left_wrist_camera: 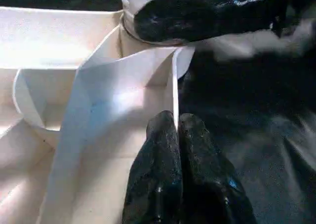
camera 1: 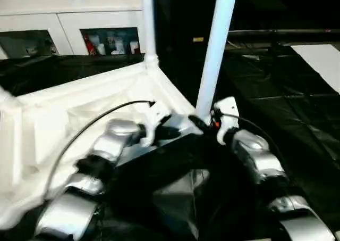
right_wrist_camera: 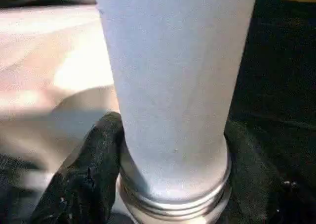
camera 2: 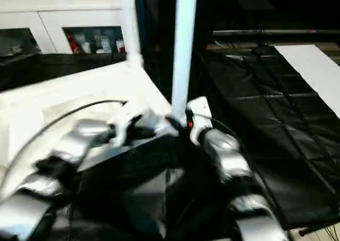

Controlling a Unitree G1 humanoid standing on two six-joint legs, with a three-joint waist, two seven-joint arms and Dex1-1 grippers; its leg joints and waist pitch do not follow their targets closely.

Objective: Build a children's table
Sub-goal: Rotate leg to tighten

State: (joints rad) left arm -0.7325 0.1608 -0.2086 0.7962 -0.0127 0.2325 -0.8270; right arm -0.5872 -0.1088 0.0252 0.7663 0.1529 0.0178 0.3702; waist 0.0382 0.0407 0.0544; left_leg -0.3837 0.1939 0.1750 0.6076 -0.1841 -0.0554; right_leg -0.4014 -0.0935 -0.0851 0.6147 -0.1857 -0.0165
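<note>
- On black floor sheeting (camera 1: 297, 108), table top (camera 1: 79, 113) lies upside down, ribbed underside up, tilted w/ near corner toward robot.
- Near corner: leg (camera 1: 217, 44) stands upright-ish in corner socket, leaning slightly; 2nd leg (camera 1: 148, 23) upright in far corner socket.
- Right gripper (right_wrist_camera: 168, 174) at base of near leg, black fingers (right_wrist_camera: 94, 169) either side of tube just above its ringed collar, clamped around it.
- Left gripper (left_wrist_camera: 180, 169) fingers pressed together on thin rim wall of top beside near socket.
- White cabinet (camera 1: 64, 23) w/ glass doors behind, well apart from table.
</note>
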